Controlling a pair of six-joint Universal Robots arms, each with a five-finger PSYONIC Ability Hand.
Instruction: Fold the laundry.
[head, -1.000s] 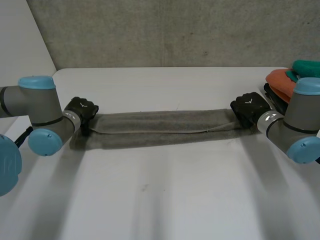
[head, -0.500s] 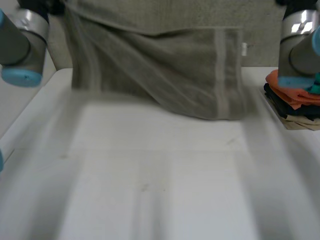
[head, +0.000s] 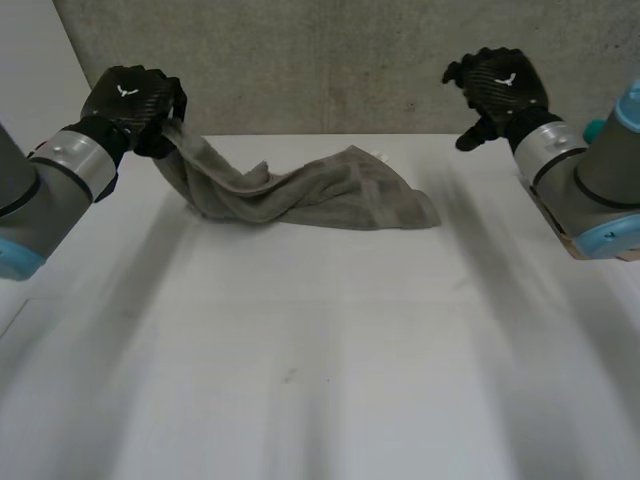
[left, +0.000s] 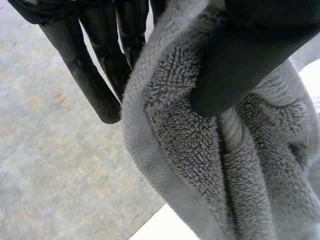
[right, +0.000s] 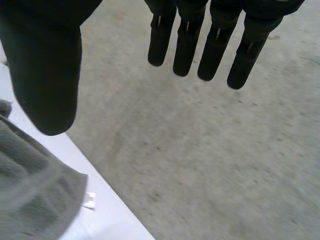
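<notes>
Left hand (head: 130, 100) up at ten o'clock in the head view, clamped on one end of the grey towel (head: 300, 195), and the right hand (head: 497, 90), up at two o'clock, has let go! A second ago both hands held a flat folded strip. Now the towel trails down from the left hand and slumps in a rumpled heap on the white table (head: 320, 380) around twelve o'clock. My read: the fold is undone and wants a restart.

Left wrist view: thumb (left: 250, 55) pinning thick looped terry (left: 200, 165) against the fingers (left: 95, 75).

Right wrist view: right hand (right: 45, 65) straight-fingered, spread, holding nothing. The towel's corner (right: 35, 200) and a small white tag (right: 89, 200) lie on the table beside its thumb.
</notes>
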